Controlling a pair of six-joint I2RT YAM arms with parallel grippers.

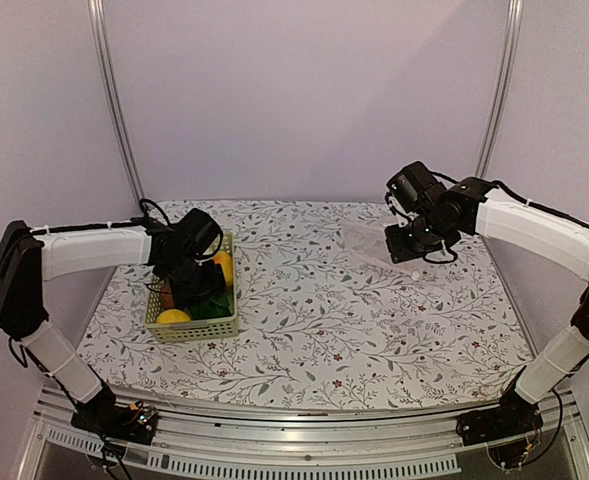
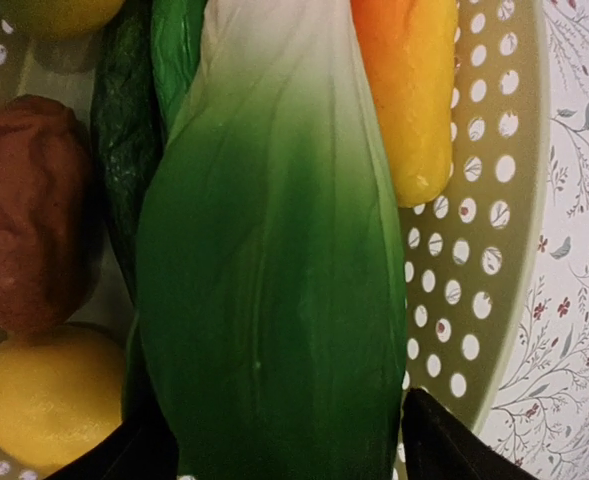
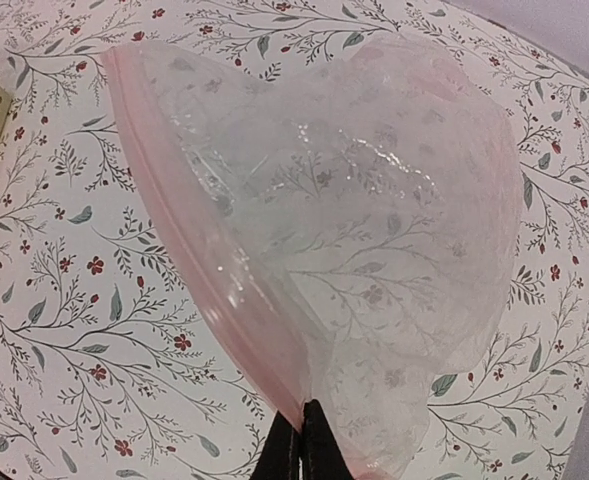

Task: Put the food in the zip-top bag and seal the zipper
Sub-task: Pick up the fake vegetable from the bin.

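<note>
All around, plain lilac walls (image 1: 294,100) with two metal uprights (image 1: 114,100); underneath, a floral-print surface (image 1: 314,300). Left arm (image 1: 84,250) folded at the elbow, reaching inward and down into a pale green basket (image 1: 192,328) at the surface's left. Right arm (image 1: 534,225) stretched toward the far right. Zip-top bag (image 3: 374,220) clear and crinkled, pinched at its edge by the clenched right claw (image 3: 299,445), pink zipper (image 3: 174,230) along the mouth. Food (image 1: 174,316) in the basket: green leafy vegetable (image 2: 264,300), reddish-brown piece (image 2: 24,210), orange piece (image 2: 409,90), lemon (image 2: 44,400). Left claw (image 2: 284,455) released, fingers flanking the vegetable.
</note>
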